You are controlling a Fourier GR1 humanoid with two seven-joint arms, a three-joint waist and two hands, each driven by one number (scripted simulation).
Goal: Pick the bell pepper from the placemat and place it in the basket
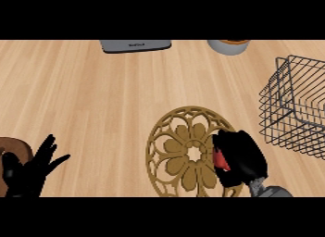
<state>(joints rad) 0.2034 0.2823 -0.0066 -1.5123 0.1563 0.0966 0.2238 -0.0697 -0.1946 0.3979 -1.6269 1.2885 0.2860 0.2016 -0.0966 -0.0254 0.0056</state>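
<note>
Take the placemat (185, 152) as your landmark: a round, golden mat cut in an openwork flower pattern, lying on the wooden counter (90, 92) toward the lower middle of the head view.

Your right hand (241, 157) sits on the mat's right edge. The grey forearm comes up from the lower border just right of the mat, and the black hand bends over the rim with its back toward you. Its fingers are curled round the bell pepper (221, 160), of which you see only a red patch on the hand's left side, over the mat's right part. The rest of the pepper is hidden under the hand. Whether it rests on the mat or is raised off it, you cannot tell from this angle.

Your left hand (29, 170) shows well to the left of the mat, at the lower left border. It is open, fingers straight and spread, pointing up and to the right, and it holds nothing. Just behind it lies a brown wooden board (1, 152), partly covered by the hand.

The wire basket (303, 109) stands to the right of the mat and a little farther from you, apart from the right hand.

Far beyond the mat, at the upper edge, you see a grey appliance (136, 45) with small lettering on its face that is too small to read, and to its right a pale round cup (229, 46).
</note>
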